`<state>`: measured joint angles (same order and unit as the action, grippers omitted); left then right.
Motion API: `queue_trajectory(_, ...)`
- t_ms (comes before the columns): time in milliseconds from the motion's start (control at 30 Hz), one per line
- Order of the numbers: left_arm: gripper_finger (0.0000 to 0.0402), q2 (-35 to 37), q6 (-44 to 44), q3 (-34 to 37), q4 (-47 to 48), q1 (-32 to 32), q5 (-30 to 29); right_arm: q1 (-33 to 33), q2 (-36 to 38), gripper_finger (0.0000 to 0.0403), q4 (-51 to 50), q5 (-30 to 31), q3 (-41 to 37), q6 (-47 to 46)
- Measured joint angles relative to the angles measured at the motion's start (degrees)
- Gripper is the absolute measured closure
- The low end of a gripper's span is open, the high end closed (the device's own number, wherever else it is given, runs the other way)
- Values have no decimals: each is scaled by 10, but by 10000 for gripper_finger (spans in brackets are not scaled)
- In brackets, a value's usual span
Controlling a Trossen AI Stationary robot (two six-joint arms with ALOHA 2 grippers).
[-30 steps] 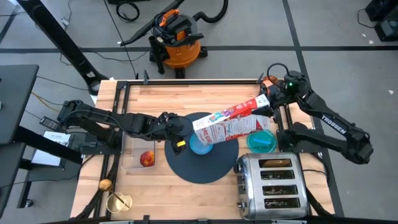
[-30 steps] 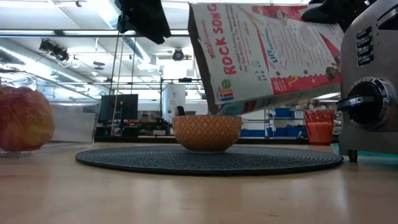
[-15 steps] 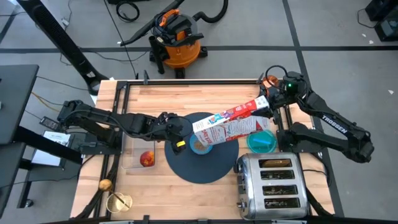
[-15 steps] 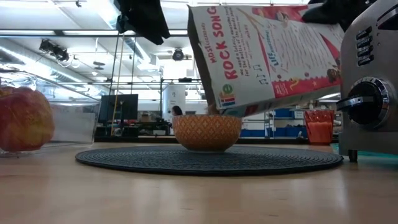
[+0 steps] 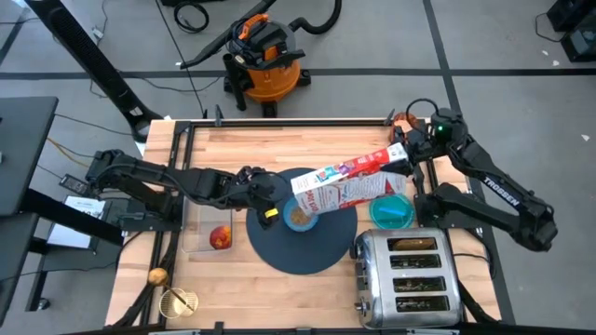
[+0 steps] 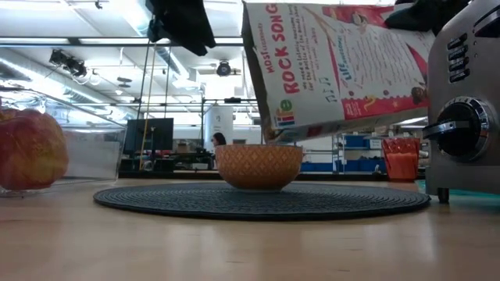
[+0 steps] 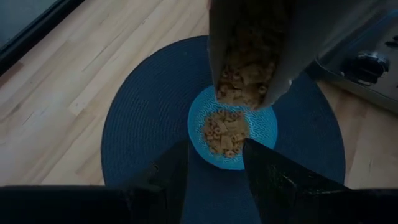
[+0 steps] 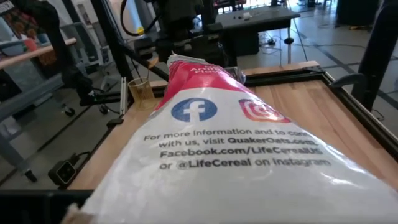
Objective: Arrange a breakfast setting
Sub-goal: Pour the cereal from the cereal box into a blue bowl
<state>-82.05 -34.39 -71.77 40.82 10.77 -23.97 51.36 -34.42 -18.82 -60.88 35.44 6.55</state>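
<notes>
A light-blue bowl with brown cereal in it stands on the dark round mat; the low view shows its orange patterned outside. A red-and-white cereal box hangs tilted over the bowl, open mouth down and full of cereal. My right gripper is shut on the box's far right end. My left gripper stands open above the mat, left of the bowl, and touches nothing. A red apple lies in a clear tray. The teal dish and the orange cup sit at the right. My right gripper holds the cereal box by its closed bottom end, coming level from the table's right side; the box itself hides the fingers in the wrist view. The box is lifted clear, slanting down to the left, its open mouth just above the bowl.
A chrome toaster stands at the near right, close to the mat and the dish. A gold wire holder and a small gold piece sit at the near left corner. Bare wood lies along the table's far side.
Cereal has dropped from the box into the bowl: its inside showed blue a second ago and is now covered with brown pieces. The box stays tilted over the bowl, held by my right gripper.
</notes>
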Motion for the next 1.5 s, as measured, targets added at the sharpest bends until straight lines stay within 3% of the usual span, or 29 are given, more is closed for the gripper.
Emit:
queue_trajectory(300, 244, 0, 0, 0, -4, -7, 0, 21, 2, 198, 11, -24, -13, -1)
queue_trajectory(567, 244, 0, -7, 0, -7, -7, 2, 25, 31, 198, 144, -41, -82, -103)
queue_trajectory(1233, 244, 1, 4, 0, -30, -7, 2, 35, 84, 199, 119, -12, -101, -128)
queue_trajectory(1500, 244, 1, 1, 0, -32, -7, 2, -6, 82, 199, 118, -8, -91, -122)
